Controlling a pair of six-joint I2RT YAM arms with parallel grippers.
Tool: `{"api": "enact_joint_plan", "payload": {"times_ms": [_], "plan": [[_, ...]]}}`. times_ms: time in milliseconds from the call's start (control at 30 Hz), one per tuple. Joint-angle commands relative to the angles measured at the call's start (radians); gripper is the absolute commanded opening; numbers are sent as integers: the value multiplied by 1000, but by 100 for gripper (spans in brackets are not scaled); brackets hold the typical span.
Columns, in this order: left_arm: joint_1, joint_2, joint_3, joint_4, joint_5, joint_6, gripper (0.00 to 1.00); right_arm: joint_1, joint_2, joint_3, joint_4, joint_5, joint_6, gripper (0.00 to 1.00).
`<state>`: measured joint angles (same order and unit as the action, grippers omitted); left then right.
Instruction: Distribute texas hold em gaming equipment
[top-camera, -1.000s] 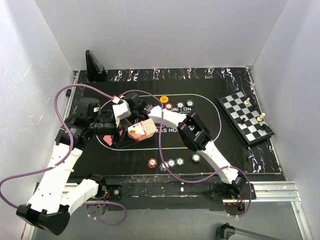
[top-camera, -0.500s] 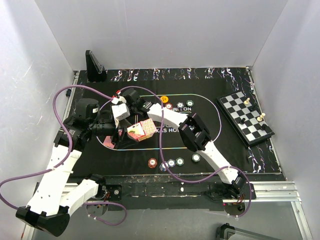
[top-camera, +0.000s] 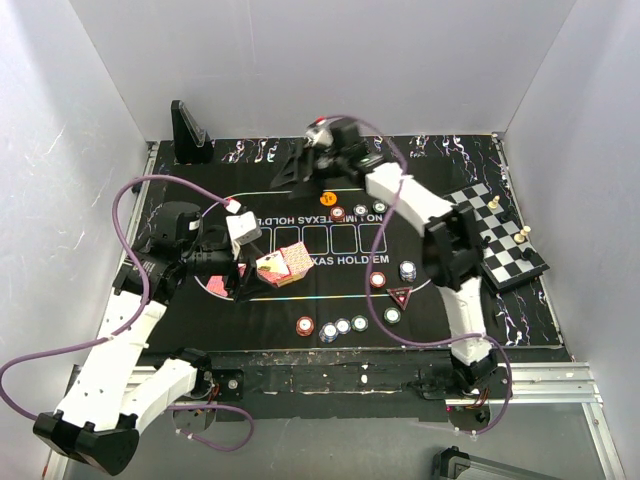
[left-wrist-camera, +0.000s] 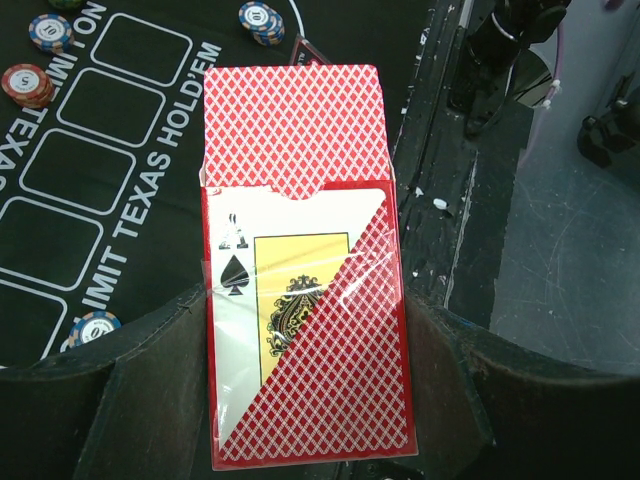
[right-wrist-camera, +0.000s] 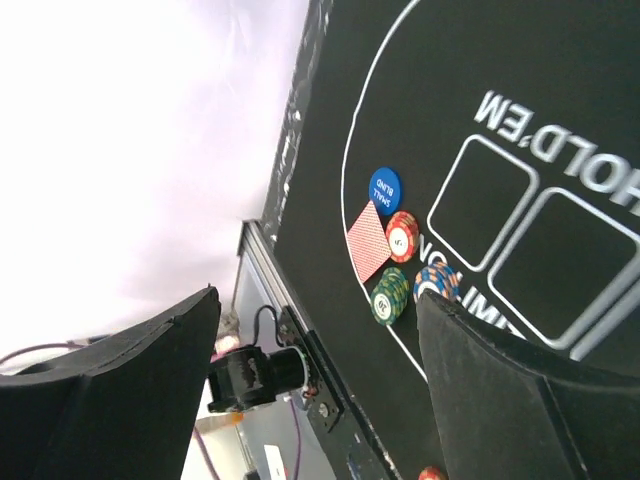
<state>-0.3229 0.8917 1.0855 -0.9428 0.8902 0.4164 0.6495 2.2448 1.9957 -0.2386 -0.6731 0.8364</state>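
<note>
Open passage is offered over the printed squares (top-camera: 345, 238) mid-mat; the near edge is blocked by a chip row (top-camera: 343, 326), the right side by the right arm (top-camera: 452, 250) and chessboard (top-camera: 505, 250).

Taking twelve o'clock as the side away from the arm bases, the printed mat (top-camera: 260, 315) fills the middle of the table. The chessboard (top-camera: 490, 240) lies at its three o'clock edge, and an upright stand (top-camera: 188, 130) is behind its eleven o'clock corner. The card box (top-camera: 283, 263) sits in the left gripper (left-wrist-camera: 310, 400) over the mat toward nine o'clock. One row of chips (top-camera: 343, 325) lies at six o'clock and another cluster (top-camera: 360, 210) at twelve. The triangular marker (top-camera: 402, 296) is at four o'clock, with a chip stack (top-camera: 407, 270) just behind it.
</note>
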Motion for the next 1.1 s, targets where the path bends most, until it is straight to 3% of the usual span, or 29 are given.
{"api": "enact_joint_plan", "payload": {"times_ms": [0,300,500,867,1067], "plan": [[-1,-14,-16,55,16,16,0,-103,-250,-170,21,-45,-13,87],[-1,-2,-71,105,-30,97,0,-177,-589,-644,226,-190,72,89],[1,30,-70,148,-36,111,0,-145,-751,-820,314,-240,119,90],[-1,79,-41,180,-36,110,0,42,-739,-830,305,-215,127,91],[-1,75,-33,182,-36,102,0,59,-700,-802,292,-218,119,88]]}}
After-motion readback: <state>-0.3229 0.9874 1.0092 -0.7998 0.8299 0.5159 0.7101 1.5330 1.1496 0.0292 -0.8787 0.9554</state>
